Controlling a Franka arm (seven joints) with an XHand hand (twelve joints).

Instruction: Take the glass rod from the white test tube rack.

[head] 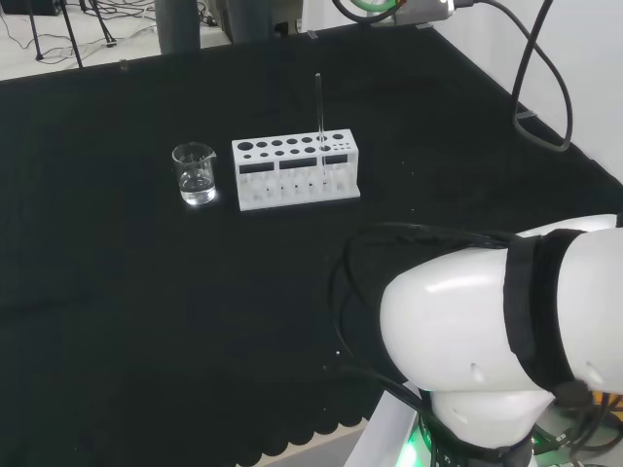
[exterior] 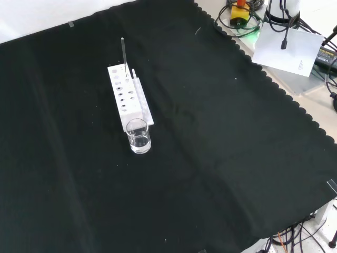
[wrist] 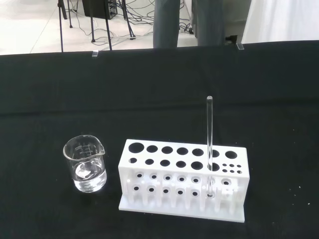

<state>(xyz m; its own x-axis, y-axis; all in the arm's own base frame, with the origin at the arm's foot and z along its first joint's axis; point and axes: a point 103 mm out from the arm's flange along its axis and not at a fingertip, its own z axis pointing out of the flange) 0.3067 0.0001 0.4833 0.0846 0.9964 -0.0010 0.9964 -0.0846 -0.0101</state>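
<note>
Currently not started | glass rod [wrist: 209, 144] upright in white test tube rack [wrist: 182, 179], near end farthest from beaker [wrist: 86, 170] | fingers: state cannot be told | remaining: approach, grasp, lift out

No legible text — beaker [wrist: 85, 170] marks unreadable.

Open black counter [exterior: 221, 158] lies on all sides of the white test tube rack [head: 296, 173] but the beaker's, so approach from above is free. The glass rod [head: 318, 107] stands upright well above the rack's top, nothing beside its upper length. A small beaker [head: 195, 173] stands just beside the rack's left end in the head view.
</note>
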